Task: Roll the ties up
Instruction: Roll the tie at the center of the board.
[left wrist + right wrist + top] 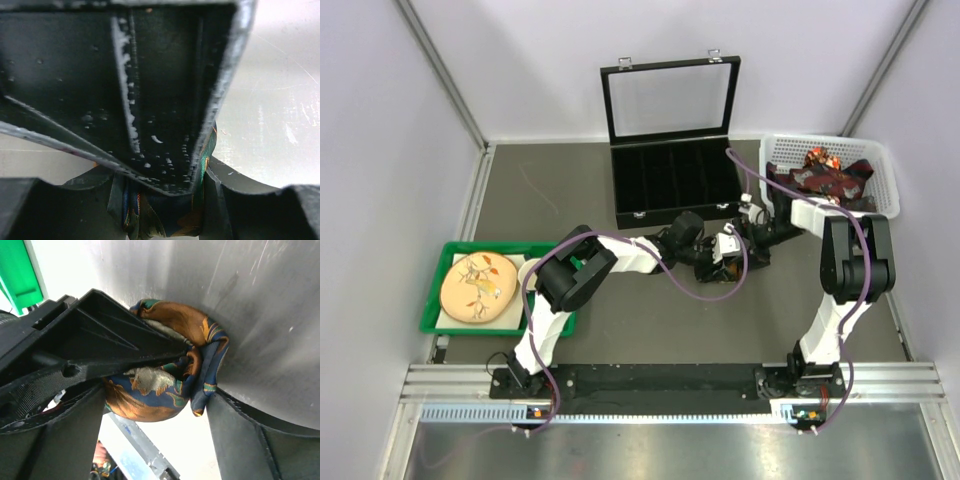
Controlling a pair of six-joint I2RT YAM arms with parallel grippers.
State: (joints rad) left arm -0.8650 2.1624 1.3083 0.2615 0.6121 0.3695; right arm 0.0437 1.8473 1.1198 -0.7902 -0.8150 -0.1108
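Note:
A rolled tie (150, 400) in dark blue, orange and green sits between my two grippers, which meet at mid-table in front of the black case. My right gripper (156, 407) is opening around the roll. My left gripper (160, 202) pinches the tie (150, 215), and one of its black fingers (115, 345) reaches across the roll. In the top view the left gripper (712, 256) and right gripper (740, 244) touch, and the roll is hidden between them. More ties (832, 172) lie heaped in the white basket (782, 147).
The open black case (675, 180) with its divided compartments stands just behind the grippers, lid upright. The white basket is at the back right. A green tray (438, 305) holding a round tan pad (477, 287) lies at the left. Purple cables loop around both arms.

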